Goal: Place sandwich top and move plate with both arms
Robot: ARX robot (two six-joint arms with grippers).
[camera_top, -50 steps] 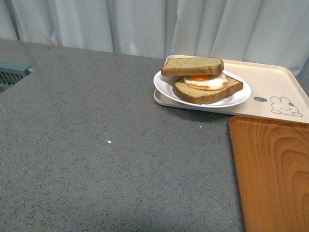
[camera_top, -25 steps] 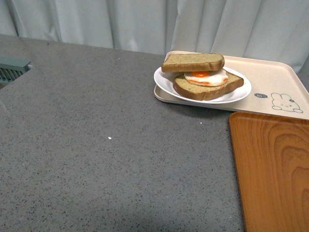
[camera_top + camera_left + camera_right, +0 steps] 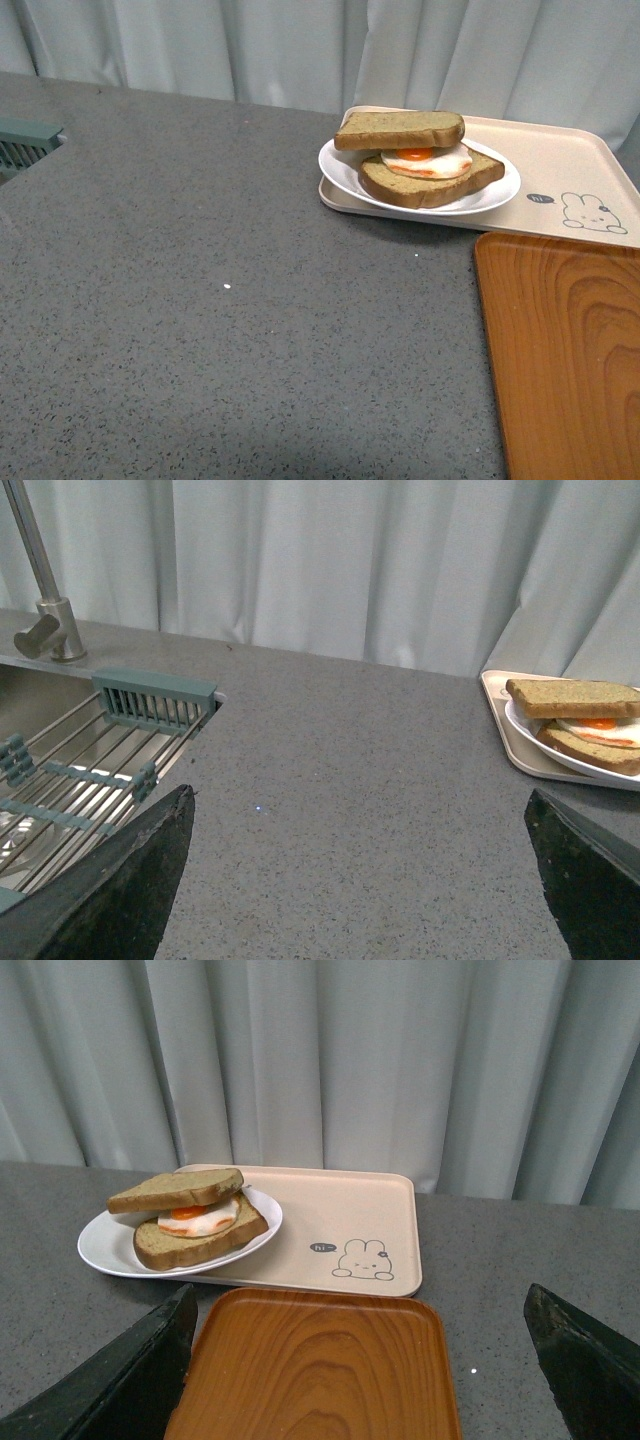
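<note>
Tan-brown sandwich top (image 3: 399,129) with darker crust, above a white fried egg (image 3: 432,163) with orange yolk on a matching brown slice (image 3: 428,190); glossy plain white plate (image 3: 340,170); beige tray (image 3: 560,170) printed with a small outlined rabbit (image 3: 593,215); orange wooden tray (image 3: 565,360) with swirling grain; dark grey speckled countertop (image 3: 200,300); pale grey-white pleated curtain (image 3: 250,45); muted teal sink rack (image 3: 150,695); black gripper fingers (image 3: 120,1385)

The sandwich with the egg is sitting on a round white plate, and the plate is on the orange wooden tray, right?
Not quite. The round white plate with the brown bread-and-fried-egg sandwich sits on the beige tray with the rabbit drawing, hanging over its edge a little. The orange wooden tray lies beside it with nothing on the part in view. The front view and right wrist view both show this.
</note>
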